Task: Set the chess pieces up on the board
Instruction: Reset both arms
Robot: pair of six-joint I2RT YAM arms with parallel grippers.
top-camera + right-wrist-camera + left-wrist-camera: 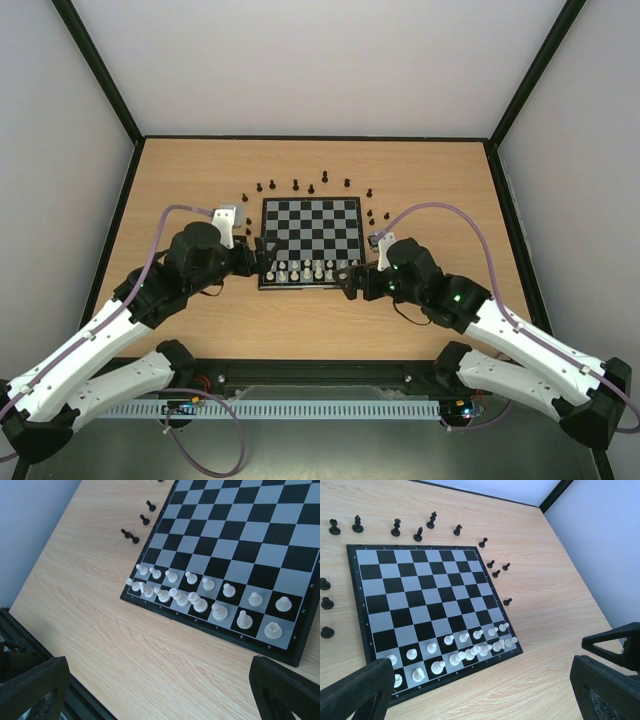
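While the left gripper (261, 264) and right gripper (351, 282) hang spread at the near edge of the glossy checked board (311, 224), a low swing could topple its cream-white chessmen (305, 270).

The small board (311, 225), glossy black and silvery checks in a thin black frame, lies flat. Cream-white pieces (199, 604) stand upright along its two nearest rows. Black pieces (396, 528) stand off it, scattered around its far edge and both sides.

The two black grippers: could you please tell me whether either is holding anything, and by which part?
Nothing is held: the black left gripper and black right gripper both stand open and empty.
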